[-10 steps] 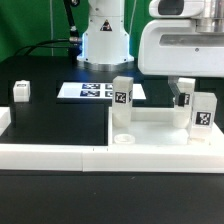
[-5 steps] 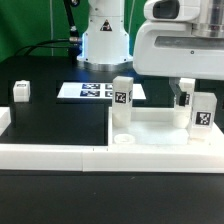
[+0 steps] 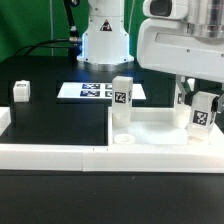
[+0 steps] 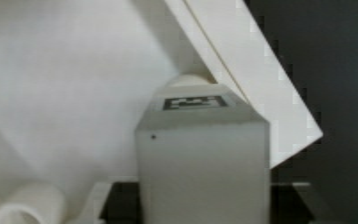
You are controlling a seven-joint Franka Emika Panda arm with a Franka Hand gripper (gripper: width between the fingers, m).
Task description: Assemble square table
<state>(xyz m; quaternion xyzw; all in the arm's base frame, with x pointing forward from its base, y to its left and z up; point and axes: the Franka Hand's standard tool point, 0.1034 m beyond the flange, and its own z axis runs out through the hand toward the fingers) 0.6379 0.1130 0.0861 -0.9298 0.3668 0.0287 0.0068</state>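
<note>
The white square tabletop (image 3: 160, 128) lies on the exterior view's right, rim up. One tagged leg (image 3: 122, 100) stands upright in its far left corner. An open round socket (image 3: 122, 140) shows at the near left corner. A second tagged leg (image 3: 204, 112) stands upright at the right side. My gripper (image 3: 192, 98) hangs over it from above. In the wrist view the leg (image 4: 197, 140) fills the gap between my dark fingers (image 4: 126, 200), which touch both its sides, with the tabletop rim (image 4: 247, 70) beyond. My gripper (image 4: 197, 205) is shut on this leg. A loose leg (image 3: 21, 91) lies far left.
The marker board (image 3: 95, 91) lies flat at the back, in front of the arm's white base (image 3: 105, 40). A long low white border rail (image 3: 55, 152) runs along the front and up the left side (image 3: 5, 122). Black table surface lies between them.
My hand has turned over the right leg and its body has shifted slightly. The leg stays upright in place. The other legs and the tabletop have not moved.
</note>
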